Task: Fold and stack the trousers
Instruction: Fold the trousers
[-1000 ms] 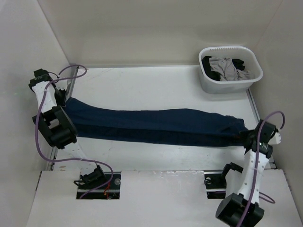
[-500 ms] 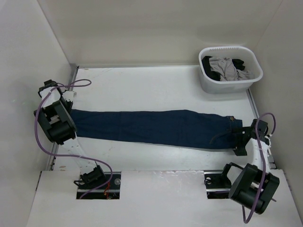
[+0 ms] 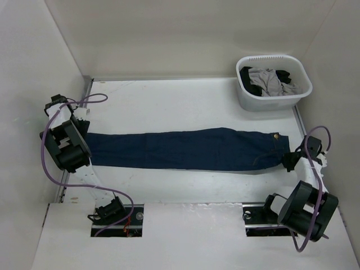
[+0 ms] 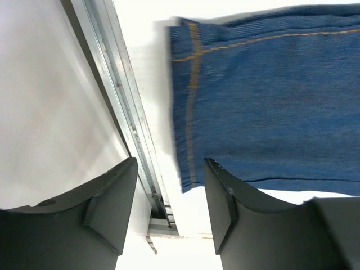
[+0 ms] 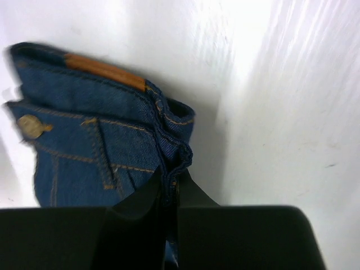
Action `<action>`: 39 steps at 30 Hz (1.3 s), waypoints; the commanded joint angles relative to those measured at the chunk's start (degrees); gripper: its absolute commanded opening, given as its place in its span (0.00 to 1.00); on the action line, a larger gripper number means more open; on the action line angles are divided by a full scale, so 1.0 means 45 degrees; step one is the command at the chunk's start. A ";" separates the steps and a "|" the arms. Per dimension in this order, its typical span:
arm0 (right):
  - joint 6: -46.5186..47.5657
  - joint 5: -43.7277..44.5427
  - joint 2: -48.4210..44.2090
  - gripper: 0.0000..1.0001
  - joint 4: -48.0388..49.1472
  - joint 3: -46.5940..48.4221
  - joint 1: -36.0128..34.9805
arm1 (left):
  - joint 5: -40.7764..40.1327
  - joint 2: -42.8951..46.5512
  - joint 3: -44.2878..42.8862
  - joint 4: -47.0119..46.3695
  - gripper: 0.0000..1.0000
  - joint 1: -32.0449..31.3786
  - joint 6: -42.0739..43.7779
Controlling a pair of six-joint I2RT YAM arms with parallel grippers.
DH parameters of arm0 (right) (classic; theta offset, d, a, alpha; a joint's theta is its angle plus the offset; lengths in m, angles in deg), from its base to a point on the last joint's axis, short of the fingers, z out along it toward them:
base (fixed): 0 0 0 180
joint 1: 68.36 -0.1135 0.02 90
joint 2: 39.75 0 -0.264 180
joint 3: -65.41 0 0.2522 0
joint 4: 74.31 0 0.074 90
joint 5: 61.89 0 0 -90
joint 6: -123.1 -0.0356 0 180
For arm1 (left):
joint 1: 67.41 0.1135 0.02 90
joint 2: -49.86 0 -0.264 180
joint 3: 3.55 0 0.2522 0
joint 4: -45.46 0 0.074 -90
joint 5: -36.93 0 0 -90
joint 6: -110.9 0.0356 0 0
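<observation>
The dark navy trousers (image 3: 185,149) lie stretched flat across the table, legs together, hems at the left and waist at the right. My left gripper (image 3: 79,125) is open and empty at the hem end; in the left wrist view the hem (image 4: 191,112) lies just beyond my gripper (image 4: 169,208), beside the table's metal rail. My right gripper (image 3: 289,160) is shut on the waistband at the right end; the right wrist view shows the pinched denim fold (image 5: 174,152) above the gripper (image 5: 171,188), with the metal button (image 5: 29,126) and brown patch (image 5: 104,72).
A white basket (image 3: 273,82) with grey and black clothes stands at the back right. White walls enclose the table on three sides. A metal rail (image 4: 121,107) runs along the table's left edge.
The left gripper has let go of the hems and the trousers have settled flat and straight. The right gripper lowered the waist.
</observation>
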 commanded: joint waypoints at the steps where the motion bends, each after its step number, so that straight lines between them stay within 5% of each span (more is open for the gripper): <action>1: 0.1680 0.1851 -0.1519 0.00 -0.0193 0.1911 0.0211 | 0.0477 0.1215 -0.0069 0.0283 0.50 -0.0282 -0.0014; 5: 0.4762 0.3534 -0.2303 0.00 -0.0684 0.4353 -0.1480 | 0.0497 0.1002 -0.0069 0.0127 0.50 -0.1122 -0.0306; 10: 0.7873 0.5251 -0.1896 0.00 -0.0586 0.6094 -0.8192 | 0.0439 0.0201 -0.0050 0.0029 0.49 -0.1943 -0.0658; 15: 0.7021 0.7243 0.0365 0.00 -0.0703 0.6759 -1.4290 | 0.0576 -0.0112 0.0339 -0.0048 0.49 -0.2919 -0.0893; 19: 0.4660 0.8145 0.3079 0.00 -0.1618 0.7772 -1.7497 | 0.0459 -0.0152 0.0906 -0.0400 0.49 -0.3564 -0.1010; 24: 0.3522 0.7814 0.5214 0.00 -0.2032 0.9454 -1.9612 | 0.0478 -0.0385 0.1297 -0.0518 0.48 -0.3819 -0.1088; 31: 0.2526 1.0113 0.4008 0.00 -0.3513 0.9612 -2.0199 | 0.0458 -0.0913 0.1591 -0.0791 0.44 -0.4034 -0.1088; 36: 0.3538 1.2440 0.3379 0.00 -0.3868 1.0041 -2.1350 | 0.0245 -0.0700 0.1630 -0.0694 0.42 -0.3957 -0.1225; 39: 0.4708 1.1978 0.3808 0.00 -0.2389 0.9770 -2.2151 | 0.0087 -0.0211 0.1533 -0.0752 0.43 -0.3567 -0.1303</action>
